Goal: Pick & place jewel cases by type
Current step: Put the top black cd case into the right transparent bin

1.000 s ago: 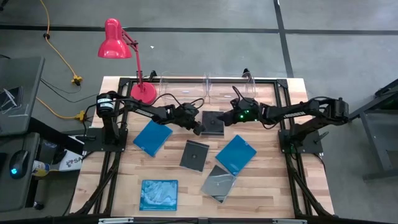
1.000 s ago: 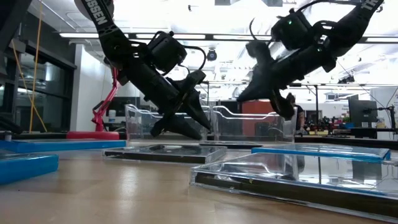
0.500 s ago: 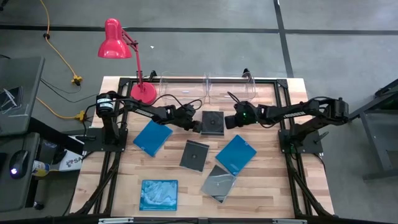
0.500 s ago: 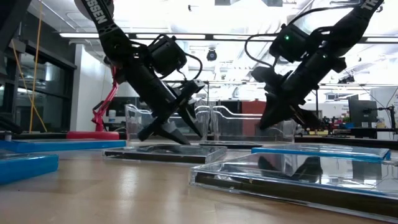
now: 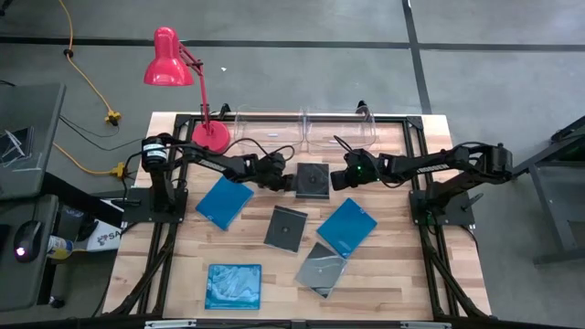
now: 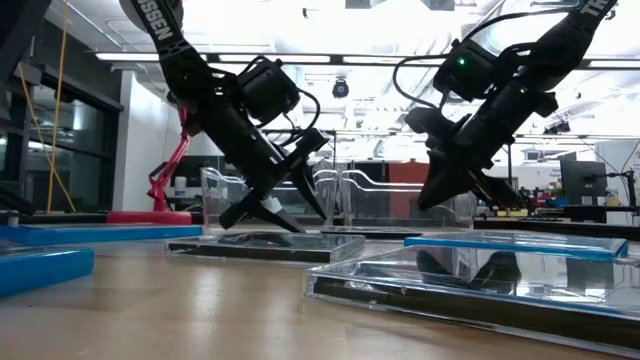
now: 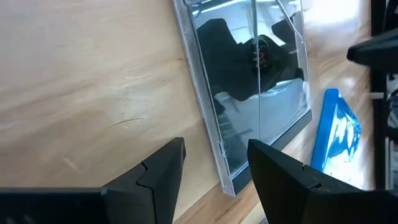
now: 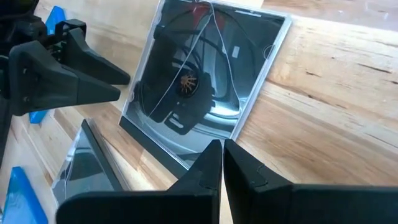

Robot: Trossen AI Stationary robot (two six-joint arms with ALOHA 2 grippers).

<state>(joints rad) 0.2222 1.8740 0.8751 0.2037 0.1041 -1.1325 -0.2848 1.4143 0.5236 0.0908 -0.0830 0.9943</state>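
A dark grey jewel case [image 5: 313,180] lies flat on the table between both grippers. My left gripper [image 5: 289,182] [image 7: 214,155] is open at the case's left side, one finger over bare wood and one over the case's edge [image 7: 225,163]. My right gripper [image 5: 337,180] [image 8: 222,152] is shut, its tips at the case's right edge. Two more dark cases [image 5: 286,228] [image 5: 321,269] and three blue ones [image 5: 224,201] [image 5: 346,226] [image 5: 234,285] lie flat nearer the near edge. My left gripper's open fingers [image 7: 171,158] stand astride the case's left edge near a corner, slanting down from the table's left; I cannot tell whether they touch it. My right gripper's shut fingertips [image 8: 211,155] slant down from the right at the case's right edge [image 8: 199,152]; I cannot tell whether they touch it.
Two clear bins [image 5: 270,132] [image 5: 340,132] stand along the far edge behind the case. A red desk lamp [image 5: 196,91] sits at the far left corner. Bare wood shows on the table's right side and near the near right corner.
My right gripper has drawn back toward the table's right edge and come down closer to the table. My left gripper has sunk a little and shifted slightly left. The dark case between them has stayed where it was.
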